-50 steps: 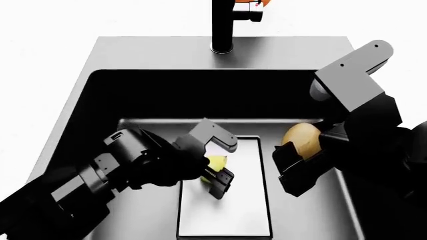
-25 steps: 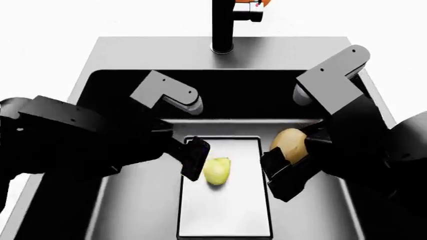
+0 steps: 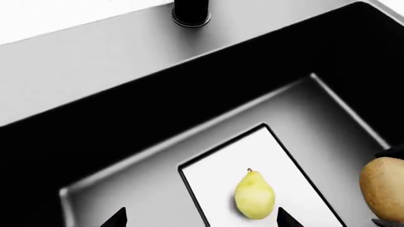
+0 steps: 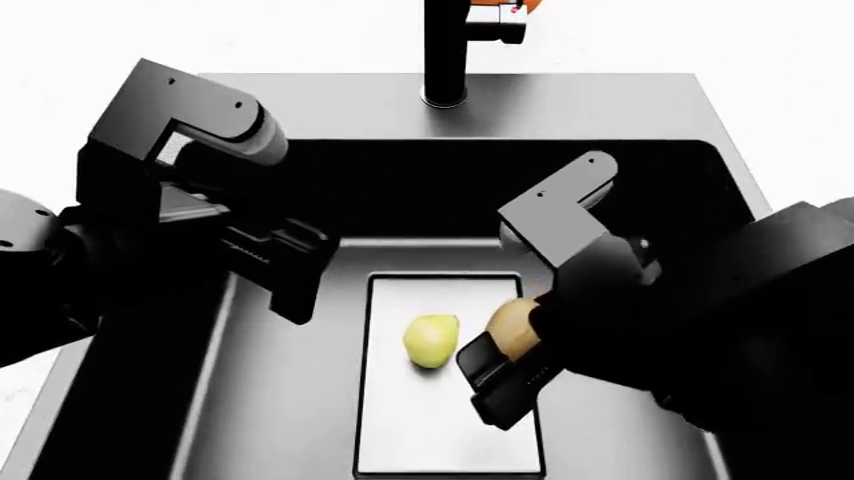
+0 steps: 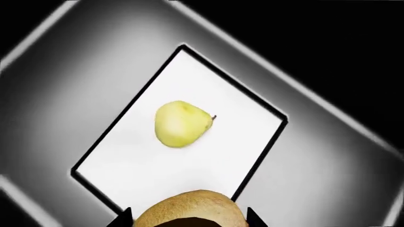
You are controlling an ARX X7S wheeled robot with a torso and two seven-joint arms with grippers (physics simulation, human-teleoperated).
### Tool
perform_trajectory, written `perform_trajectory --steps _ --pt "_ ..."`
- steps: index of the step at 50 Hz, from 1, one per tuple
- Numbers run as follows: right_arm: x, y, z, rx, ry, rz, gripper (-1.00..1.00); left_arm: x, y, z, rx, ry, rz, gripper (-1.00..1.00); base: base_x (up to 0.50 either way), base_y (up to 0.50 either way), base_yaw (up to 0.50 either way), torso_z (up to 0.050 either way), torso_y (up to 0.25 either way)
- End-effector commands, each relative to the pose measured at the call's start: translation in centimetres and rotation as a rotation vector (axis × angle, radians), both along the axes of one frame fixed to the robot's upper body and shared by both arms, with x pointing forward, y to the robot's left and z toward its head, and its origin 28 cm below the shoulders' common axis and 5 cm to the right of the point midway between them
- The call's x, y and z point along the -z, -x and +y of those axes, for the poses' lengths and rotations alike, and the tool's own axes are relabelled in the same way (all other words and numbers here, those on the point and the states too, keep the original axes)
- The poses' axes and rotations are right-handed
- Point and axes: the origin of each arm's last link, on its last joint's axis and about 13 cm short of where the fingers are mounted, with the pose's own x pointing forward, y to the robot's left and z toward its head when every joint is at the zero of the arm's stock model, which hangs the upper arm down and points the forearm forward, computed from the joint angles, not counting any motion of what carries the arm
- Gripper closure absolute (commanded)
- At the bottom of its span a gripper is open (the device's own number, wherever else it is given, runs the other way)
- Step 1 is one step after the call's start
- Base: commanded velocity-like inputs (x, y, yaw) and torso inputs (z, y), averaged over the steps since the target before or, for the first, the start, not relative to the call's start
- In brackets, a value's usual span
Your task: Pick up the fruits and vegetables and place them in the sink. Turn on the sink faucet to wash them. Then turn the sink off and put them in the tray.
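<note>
Matte black walls and a grey floor make up the sink (image 4: 267, 400), the largest thing in sight, with its flat grey rim running behind both arms and the black faucet (image 4: 445, 50) standing on that rim well beyond them, its base also showing in the left wrist view (image 3: 190, 12). Below the two grippers lies the pale drain plate (image 4: 441, 430), a white rectangle on the basin floor. The right gripper (image 4: 514, 360) hangs low over the plate's edge, its jaws pinching the brown-tan oval (image 4: 513, 325), which shows between the black finger tips in the right wrist view (image 5: 189, 210) and at the border of the left wrist view (image 3: 383, 187). The left gripper (image 4: 287, 270) sits higher and off to the other side of the plate, its fingers spread apart and holding nothing, the two tips showing wide of each other in its own wrist view. The yellow-green pear (image 4: 431, 340) rests on the plate, apart from the left gripper and just beside the held oval without clearly touching it; it is seen whole in the left wrist view (image 3: 254, 195) and the right wrist view (image 5: 181, 124).
</note>
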Motion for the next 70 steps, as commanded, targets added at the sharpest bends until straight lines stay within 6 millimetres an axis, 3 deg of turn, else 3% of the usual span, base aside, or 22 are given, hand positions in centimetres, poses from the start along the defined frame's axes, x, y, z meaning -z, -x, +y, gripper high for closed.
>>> perform_trajectory --steps 1,21,47,61,70 --pt "3.1 -1.1 1.2 -0.010 0.016 0.054 1.00 -0.2 0.4 0.5 -0.015 0.000 -0.012 -1.00 0.00 0.00 0.00 0.000 0.000" --pt "7.6 -2.8 3.2 0.028 0.042 0.080 1.00 0.1 0.3 0.3 0.002 -0.004 -0.005 -1.00 0.00 0.00 0.00 0.000 0.000" --pt "9.2 -3.3 4.7 0.015 0.057 0.071 1.00 0.5 0.2 0.4 0.004 -0.010 -0.002 -1.00 0.00 0.00 0.00 0.000 0.000" --pt "11.3 -4.1 4.6 0.032 0.082 0.102 1.00 0.7 0.1 0.3 0.004 -0.012 0.001 -1.00 0.00 0.00 0.00 0.000 0.000" --pt "11.2 -4.1 4.5 0.033 0.075 0.107 1.00 0.8 0.0 0.4 0.001 -0.009 0.003 -1.00 0.00 0.00 0.00 0.000 0.000"
